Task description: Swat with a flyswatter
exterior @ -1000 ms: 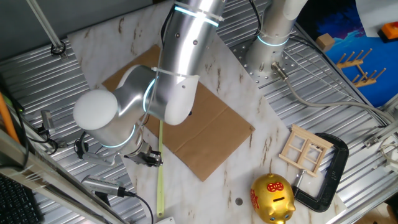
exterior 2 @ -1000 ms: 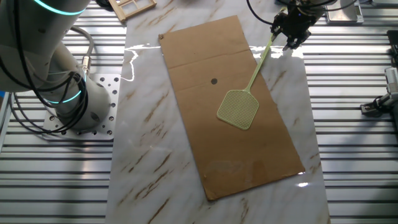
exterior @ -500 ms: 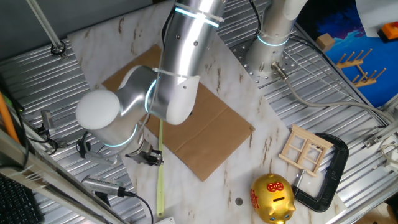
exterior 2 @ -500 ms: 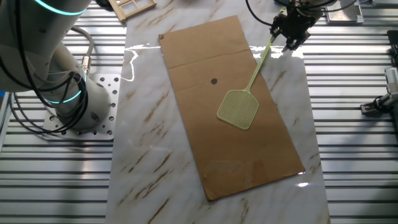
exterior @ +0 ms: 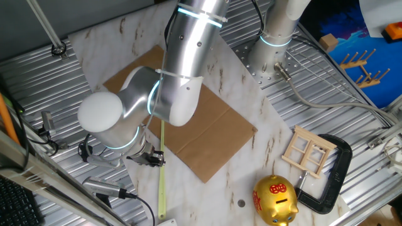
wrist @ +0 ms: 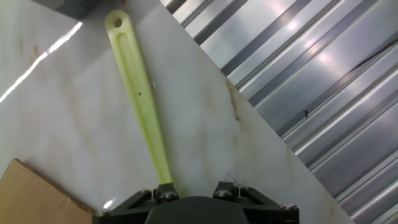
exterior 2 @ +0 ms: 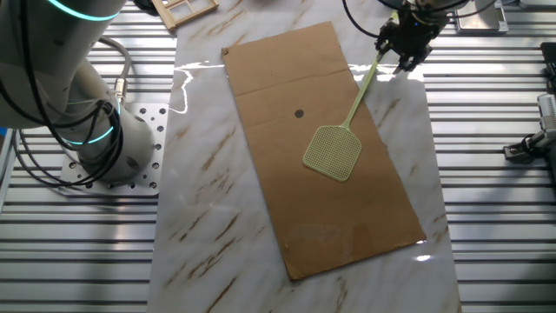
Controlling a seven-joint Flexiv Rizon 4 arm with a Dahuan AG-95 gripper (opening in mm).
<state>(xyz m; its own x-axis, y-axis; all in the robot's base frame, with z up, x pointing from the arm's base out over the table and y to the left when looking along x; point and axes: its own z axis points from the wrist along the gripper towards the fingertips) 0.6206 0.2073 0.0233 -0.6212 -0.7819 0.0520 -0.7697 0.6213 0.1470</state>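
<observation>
The pale yellow-green flyswatter lies flat, its mesh head on a brown cardboard sheet. Its long handle runs out over the marble. My gripper sits over the handle near its middle, with one black finger above it. In the one fixed view the gripper is low beside the handle, under my arm. The hand view shows the handle running under the gripper's black body; the fingertips are hidden. A small dark spot lies on the cardboard.
A gold piggy bank, a black clamp and a small wooden frame stand near one end of the marble top. The robot base stands beside the cardboard. Ribbed metal surrounds the marble slab.
My arm and gripper shifted very slightly. The flyswatter has not moved.
</observation>
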